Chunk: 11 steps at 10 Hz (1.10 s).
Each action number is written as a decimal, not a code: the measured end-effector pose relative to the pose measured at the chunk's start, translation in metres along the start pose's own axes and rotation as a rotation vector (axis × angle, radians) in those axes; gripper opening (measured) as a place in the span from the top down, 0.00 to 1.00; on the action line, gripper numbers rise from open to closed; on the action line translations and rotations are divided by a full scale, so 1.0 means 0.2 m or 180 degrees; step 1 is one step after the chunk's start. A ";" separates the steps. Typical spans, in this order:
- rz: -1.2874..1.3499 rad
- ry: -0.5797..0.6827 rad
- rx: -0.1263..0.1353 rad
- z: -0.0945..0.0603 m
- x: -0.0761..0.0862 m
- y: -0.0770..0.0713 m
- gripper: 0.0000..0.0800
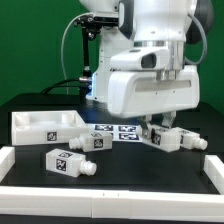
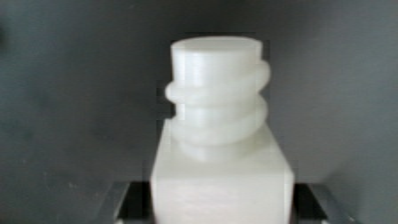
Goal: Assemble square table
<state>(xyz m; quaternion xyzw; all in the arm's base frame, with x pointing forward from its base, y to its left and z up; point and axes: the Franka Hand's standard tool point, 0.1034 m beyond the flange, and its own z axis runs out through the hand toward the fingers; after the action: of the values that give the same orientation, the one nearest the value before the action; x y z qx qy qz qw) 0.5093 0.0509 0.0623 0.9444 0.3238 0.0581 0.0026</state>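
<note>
Where the black table (image 1: 130, 168) reaches toward the exterior view's right, the white two-finger gripper (image 1: 160, 124) sits low, clamped on a short blocky white plastic leg (image 1: 165, 137). In the wrist view its grey fingers (image 2: 128, 200) press the block's sides, and the leg's threaded peg (image 2: 217, 85) points away. A second tagged leg (image 1: 192, 142) lies just beside. The white square plastic tabletop (image 1: 45, 125) with raised rim rests at the exterior view's left. A third leg (image 1: 97, 141) and a fourth leg (image 1: 68, 163) lie near it, beside the marker board (image 1: 115, 130).
</note>
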 end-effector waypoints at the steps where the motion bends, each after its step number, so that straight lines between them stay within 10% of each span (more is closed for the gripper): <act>1: -0.0035 -0.0010 0.0008 0.02 0.00 0.01 0.64; 5: 0.0225 0.0073 -0.0032 0.02 -0.02 -0.03 0.64; 8: 0.0684 0.0099 -0.0021 0.02 -0.29 -0.27 0.64; 11: 0.0673 0.0102 -0.0022 0.02 -0.27 -0.27 0.64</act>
<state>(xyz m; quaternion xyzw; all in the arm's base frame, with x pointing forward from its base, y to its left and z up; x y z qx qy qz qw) 0.4343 0.0595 0.0507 0.9722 0.2222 0.0742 -0.0055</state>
